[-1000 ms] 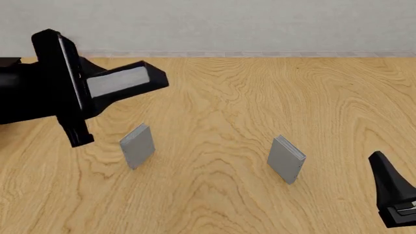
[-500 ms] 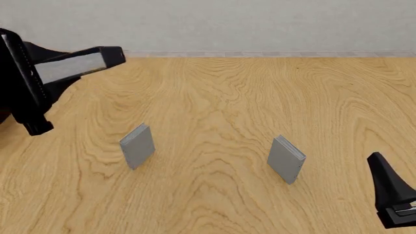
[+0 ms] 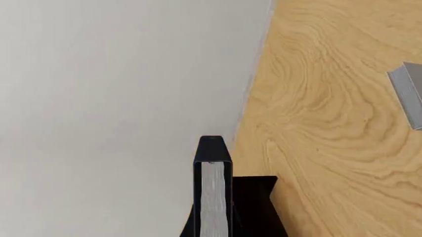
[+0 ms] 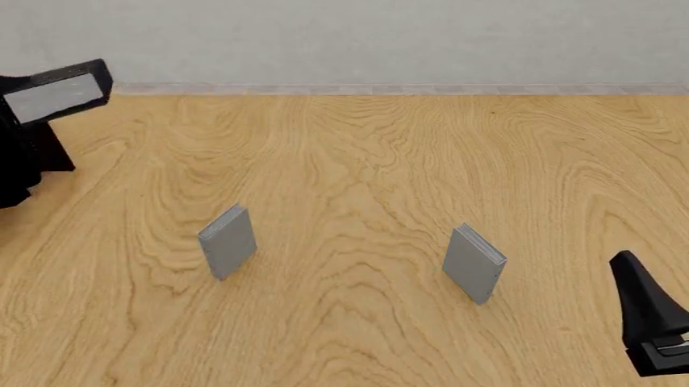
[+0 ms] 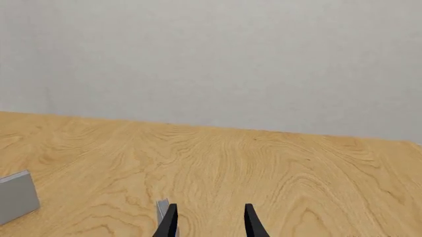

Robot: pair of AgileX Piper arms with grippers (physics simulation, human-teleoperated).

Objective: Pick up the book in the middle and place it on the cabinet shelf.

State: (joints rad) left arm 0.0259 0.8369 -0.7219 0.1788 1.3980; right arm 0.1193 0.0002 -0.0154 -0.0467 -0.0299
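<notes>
At the far left edge of the front view the book (image 4: 60, 90), black-covered with its white page edge facing out, is held up off the table (image 4: 366, 161) near the back wall (image 4: 377, 40), with the left arm's dark bulk below and beside it. In the left wrist view the same book (image 3: 212, 197) sits edge-on between the dark sides of the left pincer (image 3: 218, 210), which is clamped on it; a black block shows just beside it. Further right on the table, a thin grey book (image 4: 227, 241) stands upright, tilted a little, in the left half. Well apart from it, a second thin grey book (image 4: 473, 264) stands in the right half. At the lower right corner the right pincer (image 4: 649, 322) hangs low over the table; in its own wrist view the right pincer (image 5: 209, 223) has its two black fingertips (image 5: 169, 224) parted with nothing between them, the nearer grey book's edge just beside one tip
</notes>
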